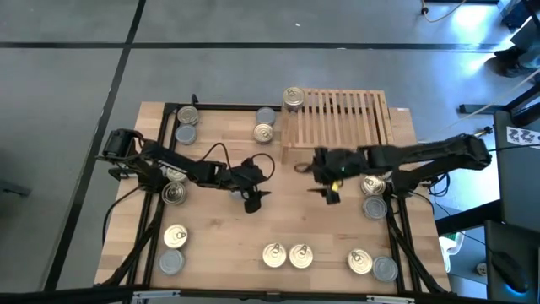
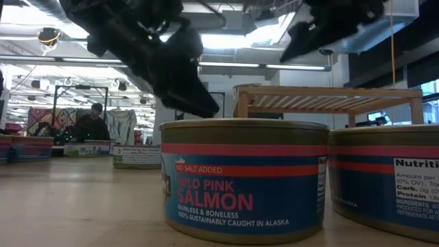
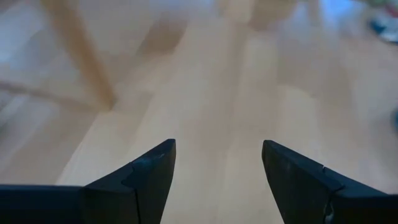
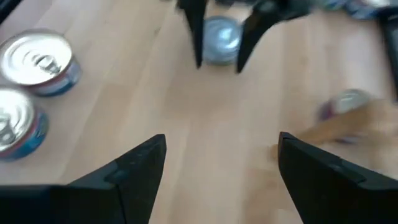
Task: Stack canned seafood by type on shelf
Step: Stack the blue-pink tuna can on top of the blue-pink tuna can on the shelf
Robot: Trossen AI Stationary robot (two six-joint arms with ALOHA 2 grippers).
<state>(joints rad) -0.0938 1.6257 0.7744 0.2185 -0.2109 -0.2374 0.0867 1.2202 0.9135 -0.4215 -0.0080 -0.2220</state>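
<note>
The bench (image 1: 228, 245) carries the slatted wooden shelf (image 1: 337, 118) at its far side, just beyond both hands. Both hands hover over the bare middle of the bench, fingers spread apart and empty, facing each other across a gap. One tin (image 1: 293, 98) stands on the shelf's far corner. The other tins lie scattered around the bench edges, apart from both hands: two pairs (image 1: 288, 255) along the near edge, others beside each arm.

The right wrist view shows the left hand's fingers and a silver-topped tin (image 4: 221, 40) past them, which the left wrist view, facing bare wood, does not. The low view alone shows a label: the nearest tin (image 2: 244, 180) reads "NO SALT ADDED, WILD PINK SALMON, SKINLESS & BONELESS".
</note>
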